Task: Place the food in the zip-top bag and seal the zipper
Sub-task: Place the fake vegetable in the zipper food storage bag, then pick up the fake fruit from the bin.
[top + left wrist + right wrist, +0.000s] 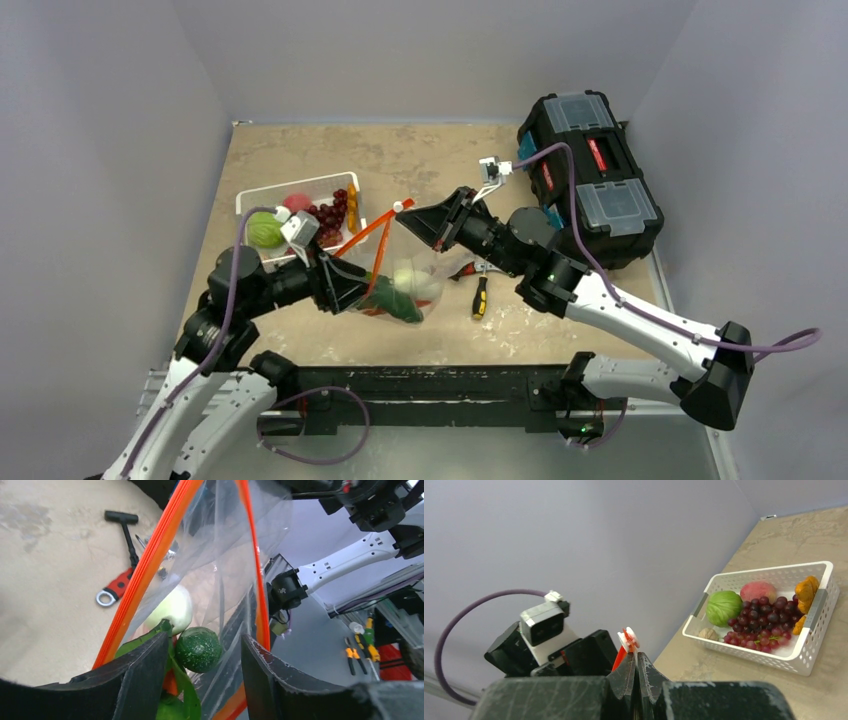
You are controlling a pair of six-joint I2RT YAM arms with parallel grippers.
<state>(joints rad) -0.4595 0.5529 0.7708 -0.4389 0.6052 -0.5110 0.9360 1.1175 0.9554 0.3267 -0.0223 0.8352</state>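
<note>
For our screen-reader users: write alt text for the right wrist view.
The right gripper is pinched shut on a red-orange zipper. To its right, a white basket on the tan table holds a cabbage, a peach, grapes and orange pieces; the left arm's camera sits beyond the gripper.

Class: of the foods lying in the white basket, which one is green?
The round cabbage, beside the pink peach. The grapes are dark red, the knobbly piece orange, the small nut tan.
</note>
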